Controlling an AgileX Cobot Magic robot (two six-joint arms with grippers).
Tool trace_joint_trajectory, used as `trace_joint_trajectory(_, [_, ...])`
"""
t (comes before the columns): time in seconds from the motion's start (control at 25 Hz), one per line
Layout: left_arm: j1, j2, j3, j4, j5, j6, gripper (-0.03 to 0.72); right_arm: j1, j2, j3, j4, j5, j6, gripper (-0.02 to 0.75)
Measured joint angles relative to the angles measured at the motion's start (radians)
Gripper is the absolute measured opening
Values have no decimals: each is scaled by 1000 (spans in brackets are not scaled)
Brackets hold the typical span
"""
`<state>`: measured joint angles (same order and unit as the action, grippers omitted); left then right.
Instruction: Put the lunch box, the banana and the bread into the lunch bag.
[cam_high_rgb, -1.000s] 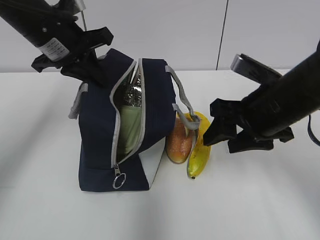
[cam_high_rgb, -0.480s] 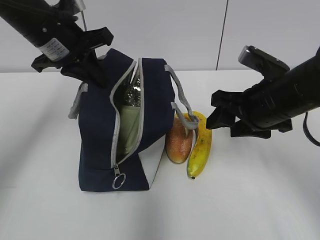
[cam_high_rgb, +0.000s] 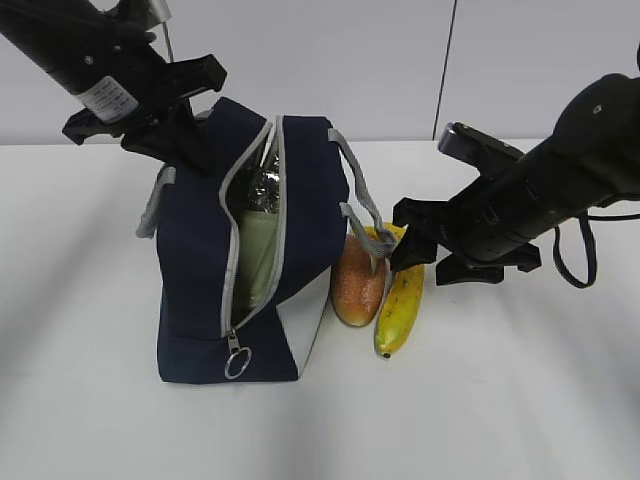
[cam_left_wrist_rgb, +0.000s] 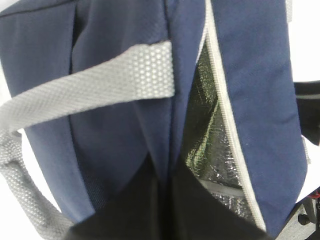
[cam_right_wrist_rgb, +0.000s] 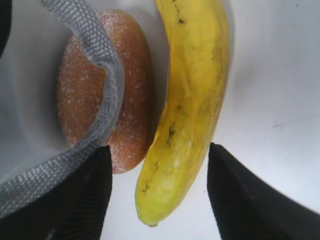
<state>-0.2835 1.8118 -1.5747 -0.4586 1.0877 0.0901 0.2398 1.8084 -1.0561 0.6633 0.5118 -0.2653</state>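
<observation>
The navy lunch bag (cam_high_rgb: 195, 260) stands on the white table, zipper open. My left gripper (cam_high_rgb: 185, 135) is shut on the fabric of its top rim, which I also see pinched in the left wrist view (cam_left_wrist_rgb: 167, 190). The lunch box (cam_high_rgb: 258, 255) with its green lid shows inside the opening. The bread (cam_high_rgb: 358, 285) leans against the bag's white side, and the banana (cam_high_rgb: 400, 300) lies just right of it. My right gripper (cam_high_rgb: 425, 258) is open and straddles the banana's end (cam_right_wrist_rgb: 195, 90) without touching it; the bread (cam_right_wrist_rgb: 135, 110) is beside its left finger (cam_right_wrist_rgb: 85, 195).
A grey webbing handle (cam_high_rgb: 365, 205) hangs from the bag over the bread, and it crosses the right wrist view (cam_right_wrist_rgb: 107, 85) close to the left finger. The zipper's ring pull (cam_high_rgb: 238, 360) dangles low on the bag's front. A wall stands behind the table.
My right gripper has swung left and come down over the banana, staying open. The left gripper and the bag have not moved.
</observation>
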Motion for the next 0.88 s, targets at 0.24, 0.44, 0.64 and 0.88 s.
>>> trace_joint_trajectory(0.24, [0, 0, 0, 2, 1, 0, -3, -28, 82, -65, 1, 22, 18, 446])
trace_joint_trajectory(0.44, [0, 0, 0, 8, 1, 0, -3, -54, 142, -108, 1, 59, 21, 446])
trace_joint_trajectory(0.64, [0, 0, 0, 14, 1, 0, -3, -54, 173, -160, 1, 87, 21, 446])
trace_joint_trajectory(0.88, [0, 0, 0, 18, 1, 0, -3, -54, 222, -200, 1, 108, 21, 446])
